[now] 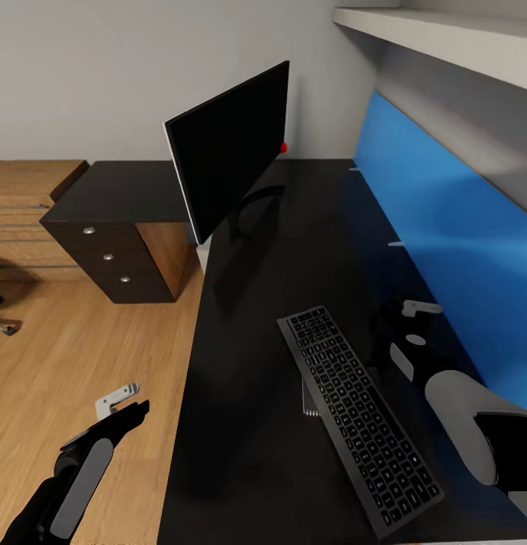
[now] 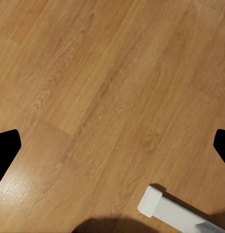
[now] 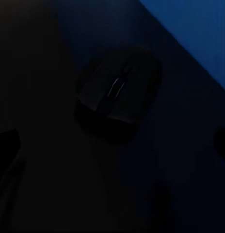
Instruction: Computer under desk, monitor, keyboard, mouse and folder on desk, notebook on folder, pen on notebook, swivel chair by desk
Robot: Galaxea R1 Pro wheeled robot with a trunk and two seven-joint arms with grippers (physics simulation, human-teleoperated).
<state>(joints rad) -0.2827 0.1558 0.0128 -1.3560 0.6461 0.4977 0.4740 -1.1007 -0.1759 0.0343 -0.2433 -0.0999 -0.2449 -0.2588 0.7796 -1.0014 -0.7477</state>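
We're looking down over the glossy black table, which fills the centre and right of the head view, with a bright blue back panel running along its right side. The thin black flat-screen monitor stands tilted on the table in the upper centre. The dark grey slim keyboard lies diagonally on the table at lower centre, a small grey object half hidden under its left edge.

In the right wrist view we see the black rounded computer mouse resting on the dark table, just short of the blue panel, upper centre of that frame. Our right end effector is spread wide, fingertips at the frame edges, gripping nothing, the mouse apart from them.

At lower left of the head view our left end effector hangs over the light wooden plank floor. Its fingers are wide apart and empty.

A dark brown 3-drawer cabinet sits upper left.
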